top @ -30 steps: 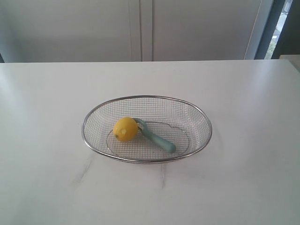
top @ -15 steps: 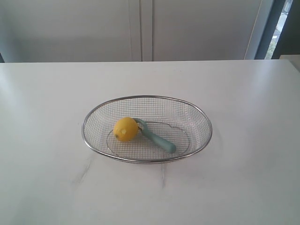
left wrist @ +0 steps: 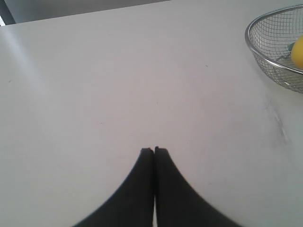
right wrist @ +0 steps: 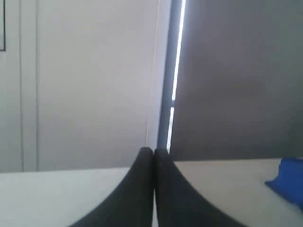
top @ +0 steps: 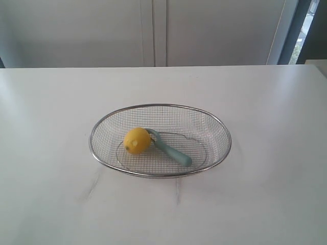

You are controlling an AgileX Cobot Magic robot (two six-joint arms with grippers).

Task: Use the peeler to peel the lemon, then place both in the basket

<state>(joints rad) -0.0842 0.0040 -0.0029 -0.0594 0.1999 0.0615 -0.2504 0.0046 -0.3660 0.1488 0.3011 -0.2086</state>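
The wire mesh basket (top: 214,122) sits mid-table. Inside it lies the yellow lemon (top: 137,140), and the peeler (top: 173,151) with its teal handle rests beside the fruit, blade head against it. In the left wrist view an edge of the basket (left wrist: 258,52) and a sliver of the lemon (left wrist: 298,53) show far from my left gripper (left wrist: 154,150), which is shut and empty over bare table. My right gripper (right wrist: 153,151) is shut too, holding nothing, facing a wall past the table's edge. Neither gripper appears in the exterior view.
A white tabletop (top: 51,127) surrounds the basket, with pale cabinet panels (top: 153,30) behind it. A blue object (right wrist: 289,179) lies on the surface at the edge of the right wrist view. Faint scuff marks (top: 92,186) streak the table near the basket.
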